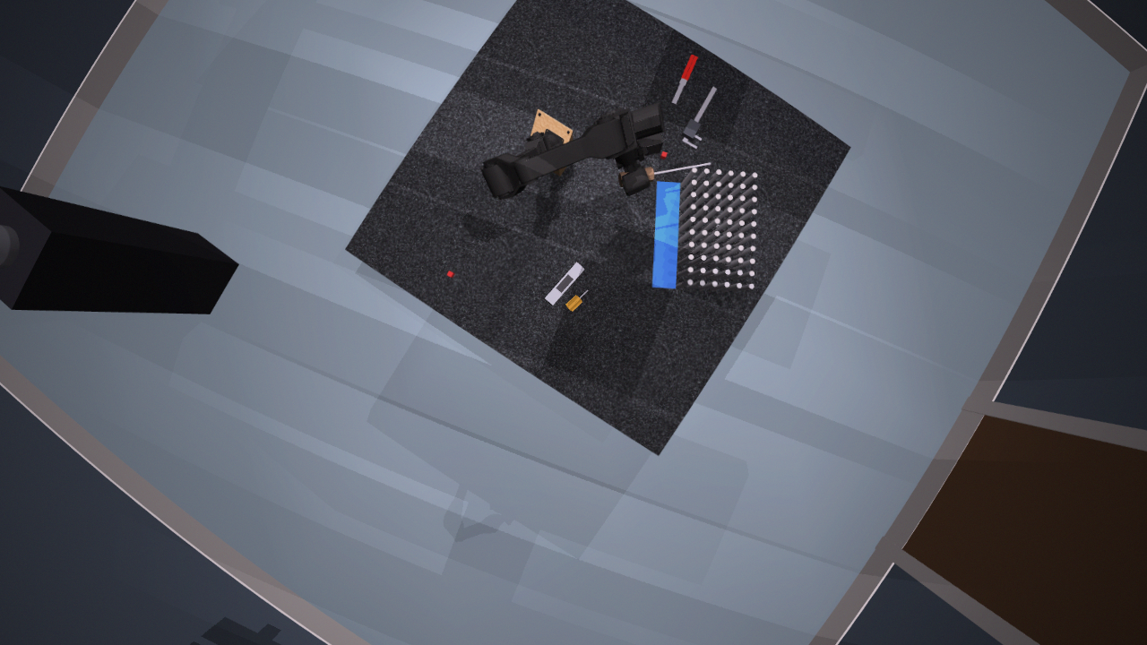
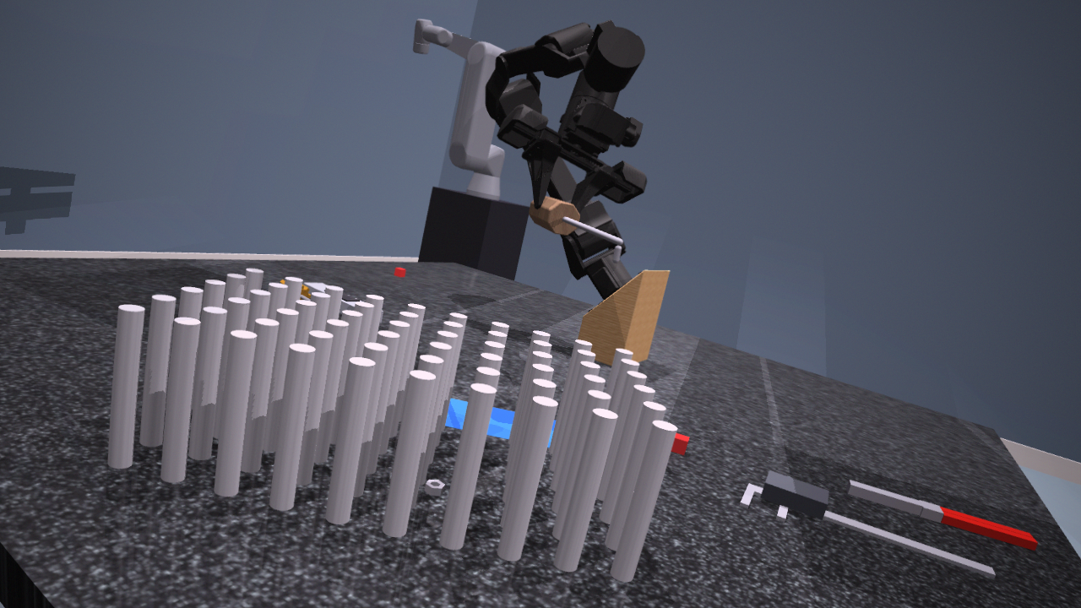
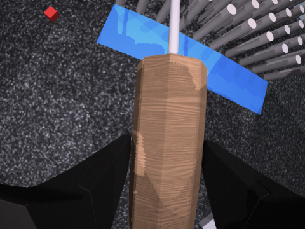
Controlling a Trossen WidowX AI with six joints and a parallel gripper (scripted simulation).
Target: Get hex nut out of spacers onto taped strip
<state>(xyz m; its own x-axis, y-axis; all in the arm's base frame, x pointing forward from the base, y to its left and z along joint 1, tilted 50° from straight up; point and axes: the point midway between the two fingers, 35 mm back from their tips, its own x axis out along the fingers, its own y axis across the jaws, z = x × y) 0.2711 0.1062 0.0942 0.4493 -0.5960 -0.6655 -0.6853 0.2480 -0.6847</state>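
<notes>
Dark speckled tabletop is spread below one gripper, its fingers parted partway and closed around one hook tool's wooden handle. Open air is left between the raised tool and the spacer tops. Below and outward, one blue strip is followed by sixty upright spacers, ten by six; one nut is seen among them, toward the edge farthest from the strip.

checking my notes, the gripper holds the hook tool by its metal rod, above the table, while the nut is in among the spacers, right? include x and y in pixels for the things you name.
The gripper (image 1: pixel 639 174) (image 2: pixel 557 203) (image 3: pixel 166 145) grips the hook tool by its wooden handle (image 1: pixel 637 177) (image 2: pixel 551 214) (image 3: pixel 169 127), not its rod; the wrist view shows this. The rest stands.
</notes>
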